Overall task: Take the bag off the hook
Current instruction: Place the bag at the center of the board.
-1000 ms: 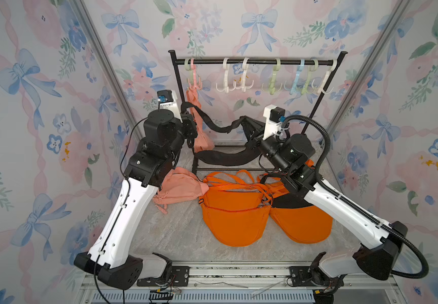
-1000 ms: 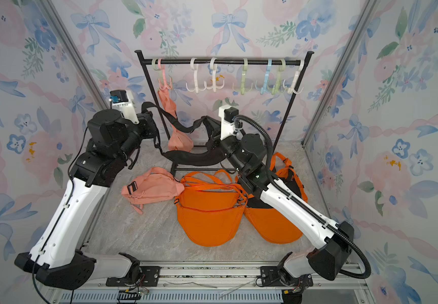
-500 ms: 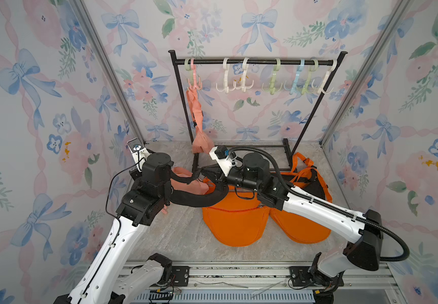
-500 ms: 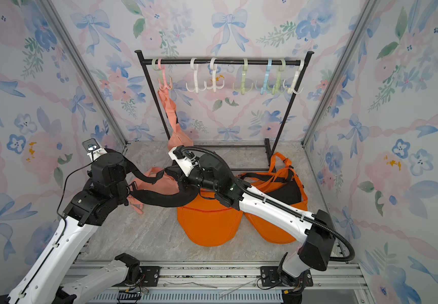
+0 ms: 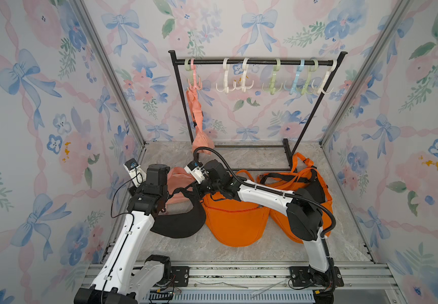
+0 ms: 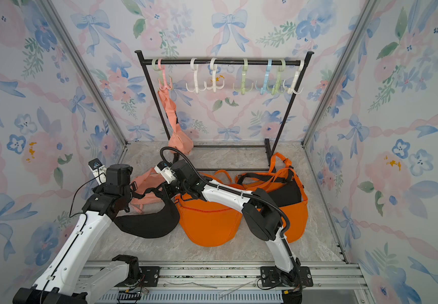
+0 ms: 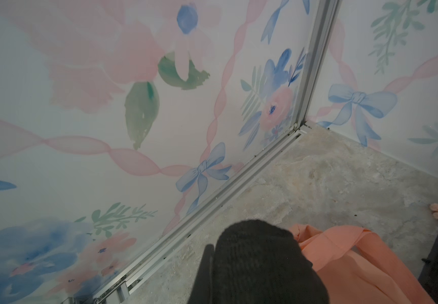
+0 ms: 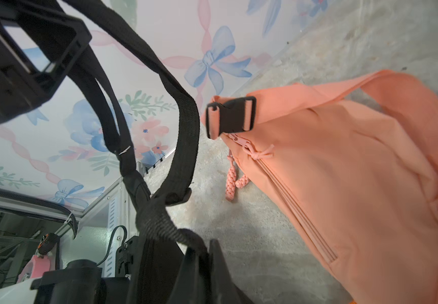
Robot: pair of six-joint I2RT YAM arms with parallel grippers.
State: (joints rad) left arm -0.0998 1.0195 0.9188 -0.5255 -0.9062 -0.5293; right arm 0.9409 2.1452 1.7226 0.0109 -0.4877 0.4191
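Both top views: black bag held up by both grippers, at 9 o'clock of orange bag. Left gripper and right gripper sit just above it.

Right wrist: strap runs from the left gripper into the right's clamped jaws; both pinch it tight. Bag looks soft, light and limp, and the rough webbing is likely the surest hold.

Left wrist: own jaws hidden; peach bag near.

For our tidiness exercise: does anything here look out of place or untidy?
Yes. A peach fabric bag lies slumped on the marbled floor against the front orange fabric bag, in a jumble. Only one peach fabric bag hangs on the black metal rack; its other plastic hooks are bare.
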